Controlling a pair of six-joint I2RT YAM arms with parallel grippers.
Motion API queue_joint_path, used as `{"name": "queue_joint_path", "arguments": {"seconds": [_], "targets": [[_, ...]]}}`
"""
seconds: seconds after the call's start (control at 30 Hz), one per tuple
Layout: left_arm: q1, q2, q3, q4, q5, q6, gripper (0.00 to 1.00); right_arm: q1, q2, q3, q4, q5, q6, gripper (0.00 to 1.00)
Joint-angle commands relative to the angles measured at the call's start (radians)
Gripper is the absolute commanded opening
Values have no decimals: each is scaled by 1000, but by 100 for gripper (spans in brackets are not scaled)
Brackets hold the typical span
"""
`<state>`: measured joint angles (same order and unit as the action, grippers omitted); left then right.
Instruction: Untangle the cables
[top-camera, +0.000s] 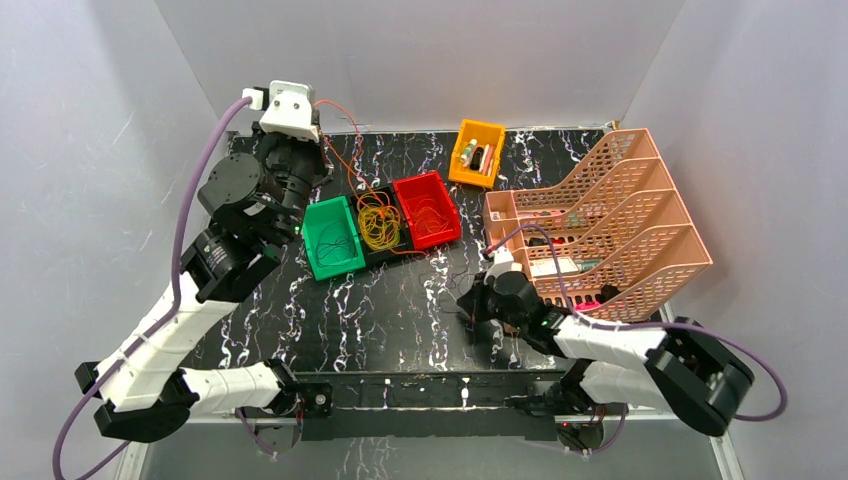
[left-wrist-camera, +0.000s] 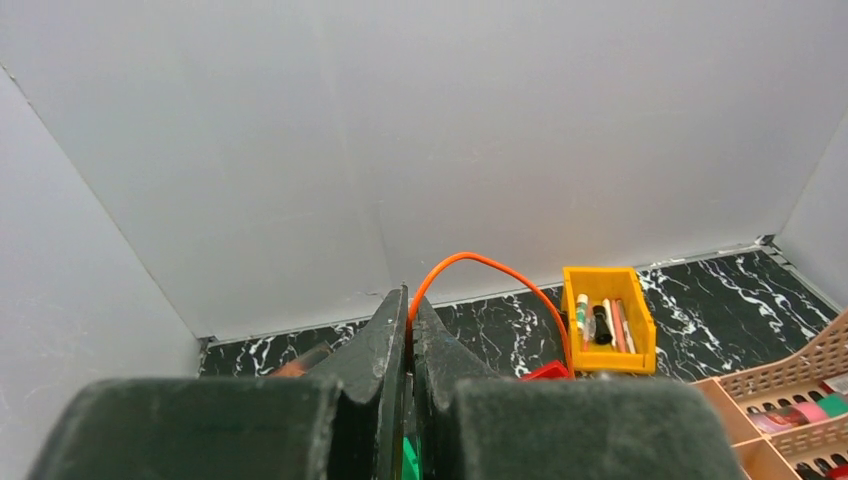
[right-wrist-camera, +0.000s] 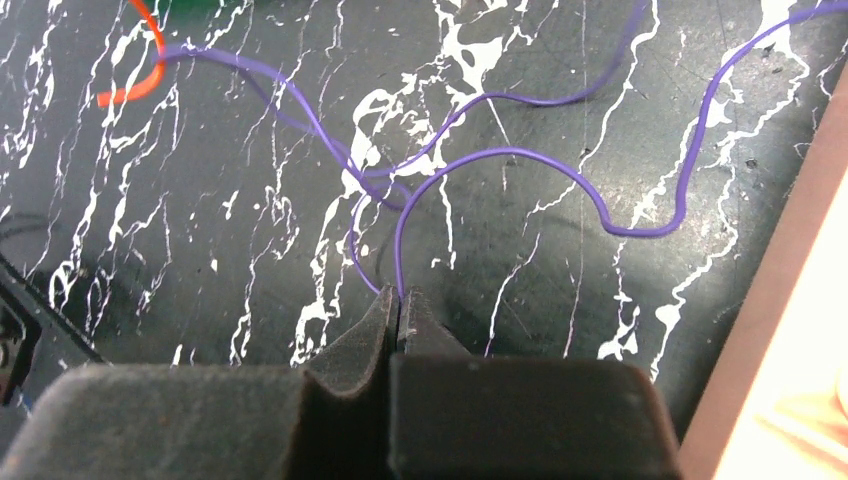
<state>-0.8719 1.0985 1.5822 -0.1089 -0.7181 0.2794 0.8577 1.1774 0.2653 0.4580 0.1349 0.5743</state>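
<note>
Left wrist view: left gripper (left-wrist-camera: 408, 300) clamped on orange wire (left-wrist-camera: 480, 262), held high, likely so wire is pulled free of tangle (top-camera: 378, 222). Right gripper (right-wrist-camera: 398, 300) clamped on purple wire (right-wrist-camera: 520, 155), held low by table (right-wrist-camera: 200, 250). Tangle is seen in black bin (top-camera: 400, 250), between green bin (top-camera: 318, 215) and red bin (top-camera: 440, 230).

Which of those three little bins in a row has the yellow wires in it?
The dark middle bin, between the green bin and the red bin; the yellow wires lie coiled inside it.
</note>
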Motion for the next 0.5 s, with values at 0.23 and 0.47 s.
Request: {"name": "queue_joint_path", "arguments": {"seconds": [0.23,0.47], "targets": [[6,103,110,145,-101,281,0,-3,-266,129,-582,-24,-43,0],[5,258,366,240,-51,471,0,-3,-193,99,-540,-65,40,0]]}}
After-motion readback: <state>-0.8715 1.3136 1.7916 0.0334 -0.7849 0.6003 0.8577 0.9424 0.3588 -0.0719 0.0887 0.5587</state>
